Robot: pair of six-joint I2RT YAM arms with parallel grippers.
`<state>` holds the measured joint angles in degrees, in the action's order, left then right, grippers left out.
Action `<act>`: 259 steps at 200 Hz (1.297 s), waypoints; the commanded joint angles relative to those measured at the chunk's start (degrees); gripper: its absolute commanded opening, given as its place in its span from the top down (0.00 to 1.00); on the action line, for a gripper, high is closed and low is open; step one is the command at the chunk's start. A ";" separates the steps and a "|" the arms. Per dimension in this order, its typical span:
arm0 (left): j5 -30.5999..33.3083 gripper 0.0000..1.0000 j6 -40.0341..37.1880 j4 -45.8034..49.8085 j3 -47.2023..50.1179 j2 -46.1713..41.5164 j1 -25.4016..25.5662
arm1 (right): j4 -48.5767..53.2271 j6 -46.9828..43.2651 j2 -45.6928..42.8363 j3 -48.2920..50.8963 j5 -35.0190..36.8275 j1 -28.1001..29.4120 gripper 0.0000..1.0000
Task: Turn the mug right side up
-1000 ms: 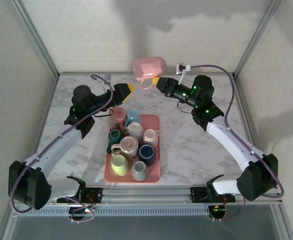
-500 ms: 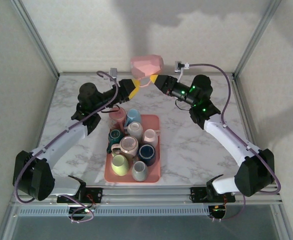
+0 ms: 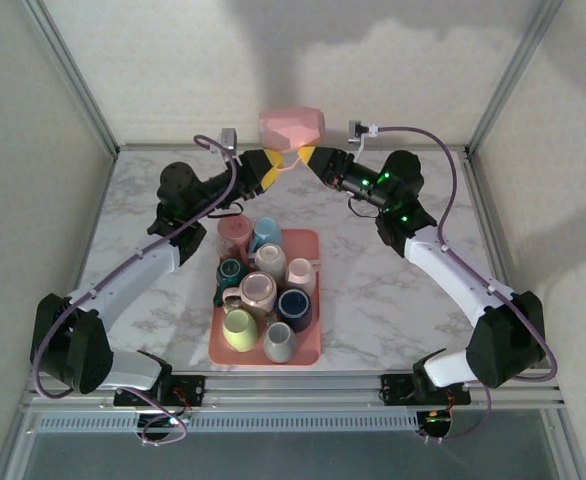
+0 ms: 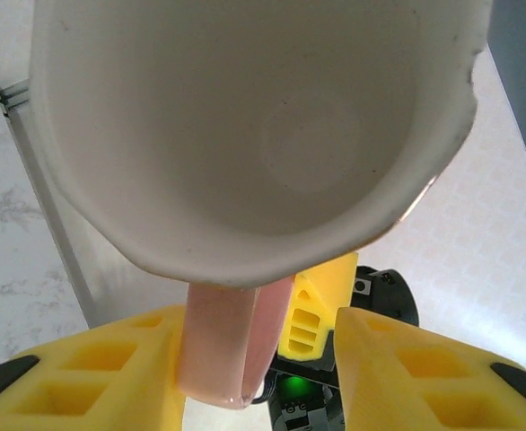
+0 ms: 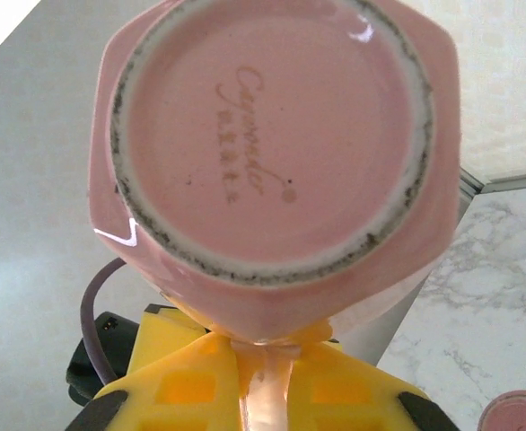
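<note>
Script on pink mug base

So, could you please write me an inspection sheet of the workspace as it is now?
Surface: marble table, no spills seen.
Job's things: pink mug in the air, on its side, mouth towards the left arm.
Clutter: pink tray packed with other mugs.
Hands: right hand shut on the mug's handle; left hand open around the same handle.
Cables: purple cables along both arms, no snag seen.
Surroundings: pale walls, metal frame posts.
</note>
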<state>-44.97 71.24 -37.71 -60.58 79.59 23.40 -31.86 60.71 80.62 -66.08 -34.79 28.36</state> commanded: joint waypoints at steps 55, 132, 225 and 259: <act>0.33 0.66 1.00 -5.09 -2.18 1.17 1.34 | -8.93 1.61 -0.38 -0.10 -2.61 0.09 1.00; 1.10 0.94 -1.07 -5.63 -2.09 0.50 1.69 | -8.75 1.69 -0.22 0.10 -2.47 0.12 1.00; 3.98 1.00 -6.64 -6.64 -1.69 -1.74 2.25 | -7.79 1.59 -0.38 0.52 -1.01 0.18 0.84; 4.47 1.00 -7.80 -8.41 -2.09 -2.06 2.51 | -5.56 0.58 -1.12 0.81 -0.46 0.14 0.65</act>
<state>-42.11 66.02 -39.86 -60.66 80.60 25.32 -34.81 62.87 81.01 -65.43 -35.66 28.38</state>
